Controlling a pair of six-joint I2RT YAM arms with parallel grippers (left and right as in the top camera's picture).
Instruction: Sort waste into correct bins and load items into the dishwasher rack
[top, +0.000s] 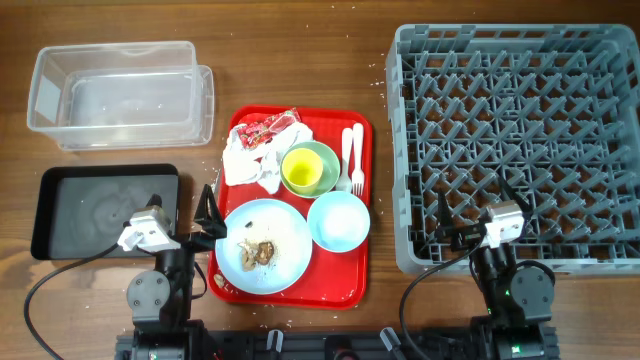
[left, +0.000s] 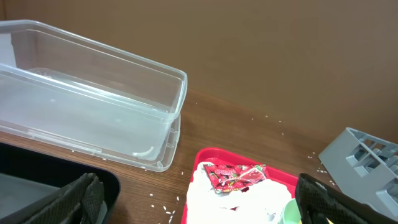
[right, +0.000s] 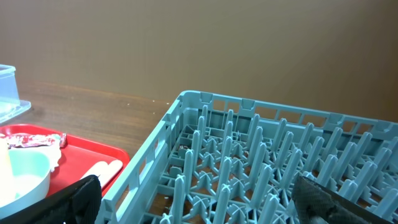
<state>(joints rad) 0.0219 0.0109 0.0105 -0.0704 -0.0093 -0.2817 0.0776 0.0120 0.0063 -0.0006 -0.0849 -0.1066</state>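
Crumpled white napkins (top: 250, 165) with a red-and-white wrapper (top: 265, 128) lie at the back left of the red tray (top: 355, 270). A light blue plate (top: 290, 235) holds brown food scraps (top: 258, 252). A yellow cup (top: 303, 170) sits inside the pale green bowl (top: 325, 155). A light blue bowl (top: 338, 220) and a white fork and spoon (top: 352, 158) also lie on the tray. My left gripper (top: 207, 222) is open and empty at the tray's left edge, facing the napkins (left: 239, 199). My right gripper (top: 472, 215) is open and empty over the grey rack's (top: 520, 140) front edge.
The clear tub (top: 120, 95) stands at the back left, and the black tray (top: 105, 210) in front of it, just left of my left gripper. White crumbs lie scattered on the wooden table. The rack (right: 267, 155) fills the right side.
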